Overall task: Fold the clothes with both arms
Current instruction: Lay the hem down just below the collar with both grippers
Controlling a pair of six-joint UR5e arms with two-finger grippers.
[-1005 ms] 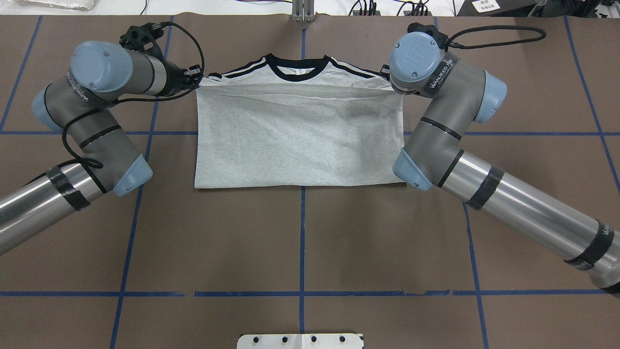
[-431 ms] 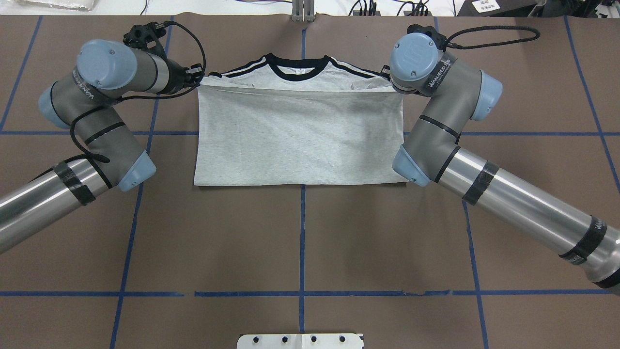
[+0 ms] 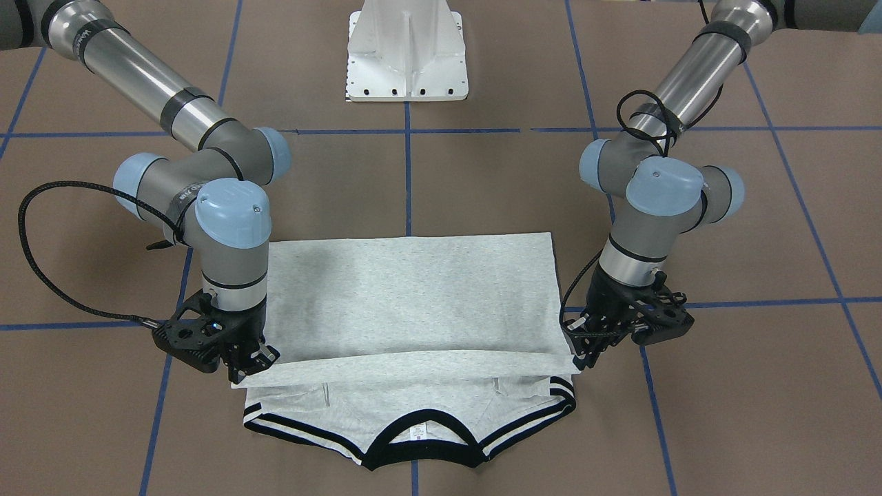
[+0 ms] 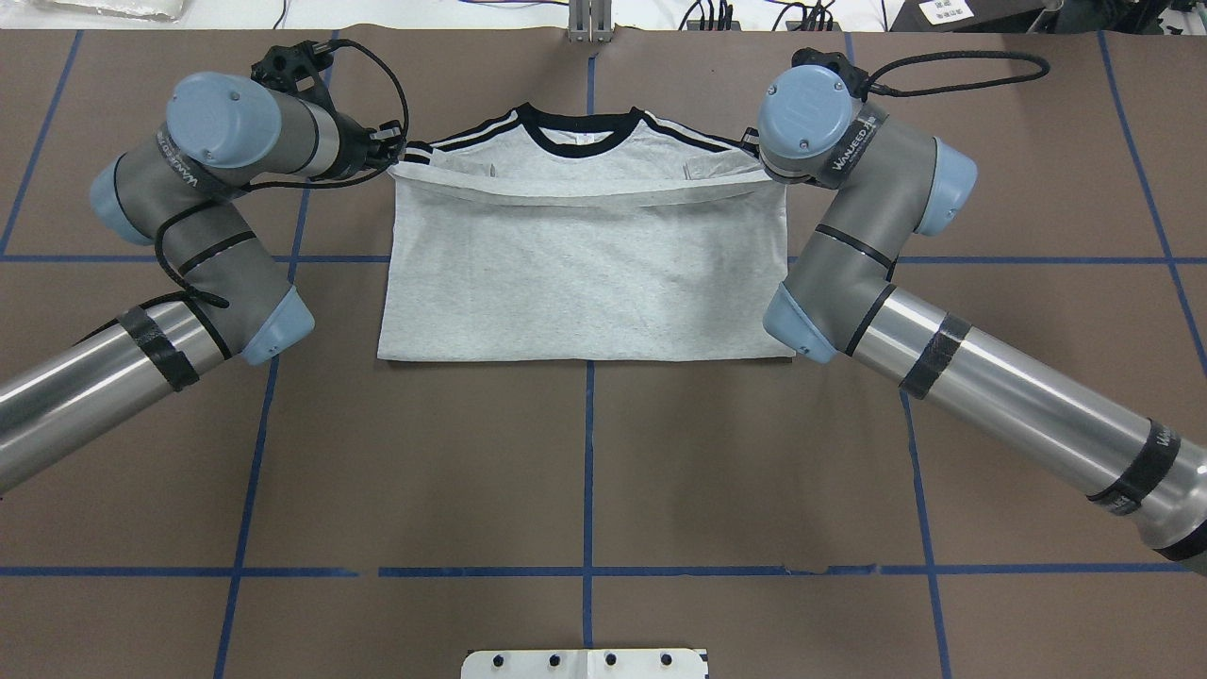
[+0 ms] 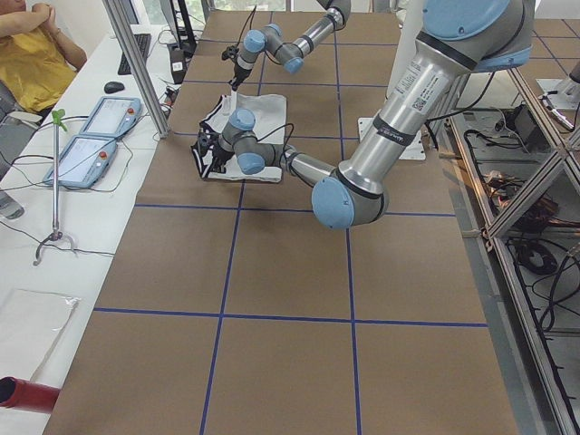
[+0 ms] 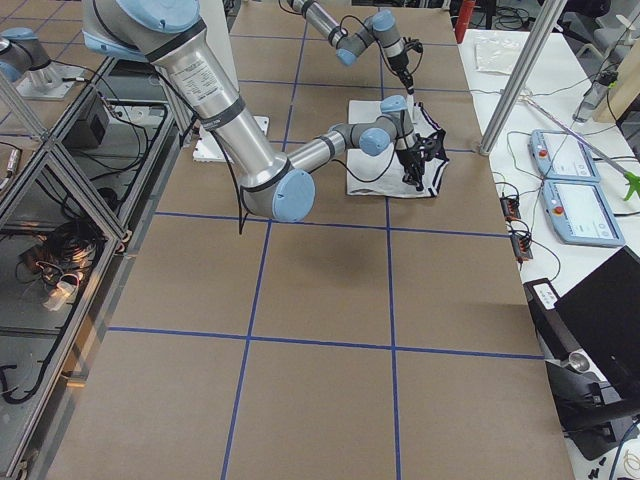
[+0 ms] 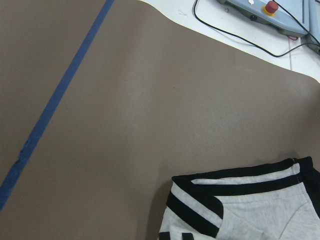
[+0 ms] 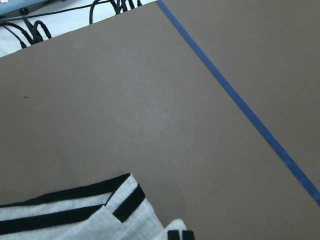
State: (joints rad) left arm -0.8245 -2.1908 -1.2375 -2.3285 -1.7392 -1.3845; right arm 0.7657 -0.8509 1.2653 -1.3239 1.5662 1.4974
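The grey T-shirt (image 3: 413,303) lies on the brown table, its lower half folded up over the front, so the print is hidden. Its black collar (image 3: 420,441) and black shoulder stripes lie bare at the far edge (image 4: 585,127). My left gripper (image 3: 577,350) is opening at one hem corner, just above the sleeve. My right gripper (image 3: 241,364) is shut on the other hem corner. Overhead, the left gripper (image 4: 394,156) shows at the hem's end; the right one is hidden under its wrist. Both wrist views show only a striped sleeve (image 7: 240,200) (image 8: 75,210) on the table.
The white base pedestal (image 3: 408,55) stands at the robot's side of the table. Blue tape lines (image 4: 588,471) cross the brown table cover. Control boxes and cables (image 7: 270,7) lie on the white bench beyond the far table edge. A seated person (image 5: 36,54) is past that edge.
Both grippers have carried the hem a little farther toward the collar. The left arm has moved inward and forward. The held hem edge now sags slightly between the grippers.
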